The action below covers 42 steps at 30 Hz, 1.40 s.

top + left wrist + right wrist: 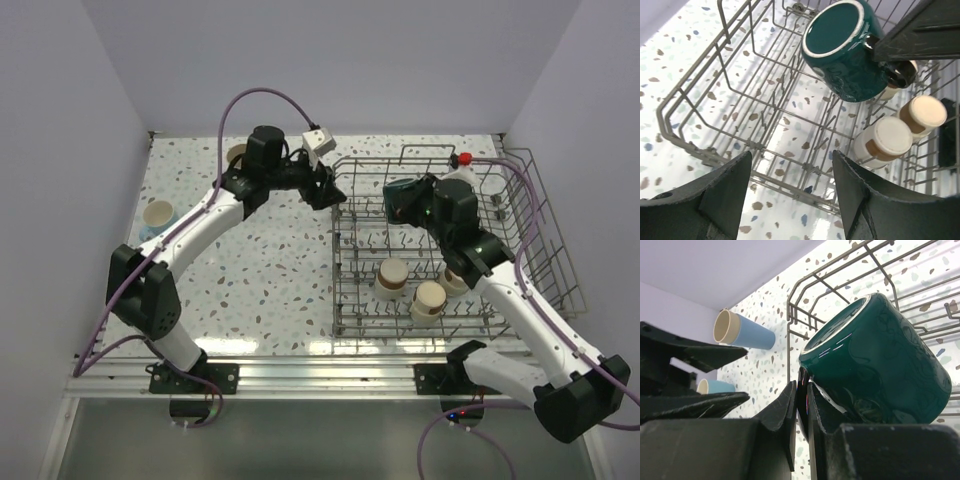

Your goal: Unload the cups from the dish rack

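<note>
My right gripper (408,203) is shut on the handle of a dark teal mug (398,200) and holds it tilted above the far left part of the grey wire dish rack (545,250). In the right wrist view the jaws (801,405) pinch the handle of the mug (880,365). My left gripper (328,190) is open and empty, just outside the rack's left side, facing the mug (845,50). Three short beige-and-brown cups (391,278) (428,298) (455,280) stand upside down in the rack's near part. All of them show in the left wrist view (885,142) (922,115).
A light blue tumbler (742,332) stands on the speckled table left of the rack, and another light blue cup (715,386) is nearer. From above, cups sit at the table's left edge (158,215) and far left corner (237,155). White walls enclose the table.
</note>
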Available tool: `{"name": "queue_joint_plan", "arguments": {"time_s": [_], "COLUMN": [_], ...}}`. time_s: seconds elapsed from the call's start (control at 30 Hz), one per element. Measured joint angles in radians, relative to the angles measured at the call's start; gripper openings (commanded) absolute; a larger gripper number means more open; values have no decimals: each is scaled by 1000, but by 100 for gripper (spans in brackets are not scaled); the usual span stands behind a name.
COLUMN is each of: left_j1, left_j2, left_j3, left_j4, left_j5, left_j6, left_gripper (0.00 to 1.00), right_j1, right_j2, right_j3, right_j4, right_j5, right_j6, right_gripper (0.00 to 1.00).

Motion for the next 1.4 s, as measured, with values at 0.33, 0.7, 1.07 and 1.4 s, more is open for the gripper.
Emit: {"name": "queue_joint_plan", "arguments": {"time_s": [0.33, 0.7, 1.07, 1.4], "left_j1": [-16, -39, -58, -81], "left_j2": [-50, 25, 25, 46], "left_j3": [-8, -39, -58, -72], "left_j4": [-72, -136, -150, -154], "left_j5": [-77, -88, -26, 16], "left_j6": [102, 129, 153, 152], "left_gripper": [67, 63, 62, 61], "right_j1": [0, 0, -2, -2], "right_j2": [99, 174, 228, 233], "right_j3": [37, 41, 41, 49], "right_j4": [9, -47, -37, -47], "right_j5": [-122, -316, -443, -443], "right_j6": [-51, -192, -249, -238], "right_gripper": [0, 0, 0, 0]}}
